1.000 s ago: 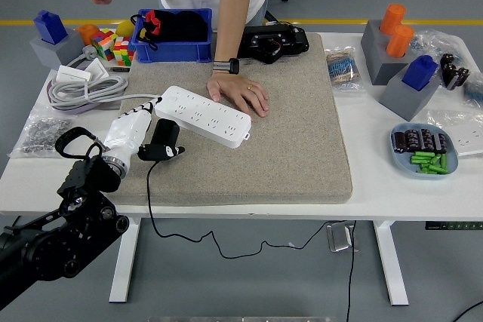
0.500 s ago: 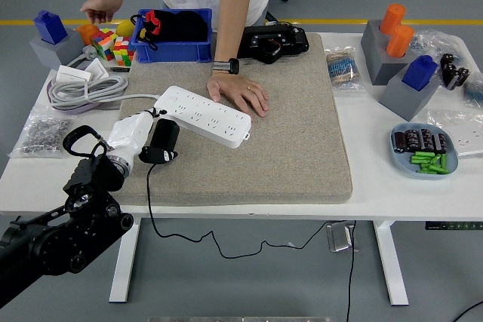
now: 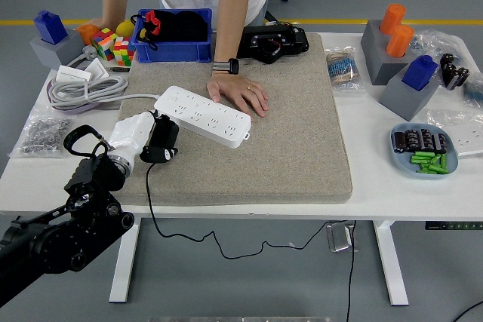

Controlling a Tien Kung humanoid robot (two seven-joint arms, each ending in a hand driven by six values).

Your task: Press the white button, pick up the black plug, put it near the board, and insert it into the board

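Smooth white plastic board (image 3: 202, 115), rough cloth mat (image 3: 287, 133), matt black plug (image 3: 161, 141)

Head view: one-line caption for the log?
Left hand grips the black plug beside the white power strip, which a person's hand steadies on the mat.

The left hand (image 3: 136, 135) now sits lower and closer to the table's near-left side than it did a second ago, and the wrist has turned so the white shell lies flatter over the mat (image 3: 302, 148). The black plug (image 3: 160, 142) comes along with it, shifting slightly left and nearer the end of the white power strip (image 3: 202, 115); it now leans almost against the strip's left end. Its cord (image 3: 151, 209) hangs a little straighter off the table edge. At the far side, the person's raised hand (image 3: 96, 25) drops from mid-air down to the table beside the orange piece and the cubes (image 3: 113, 45).
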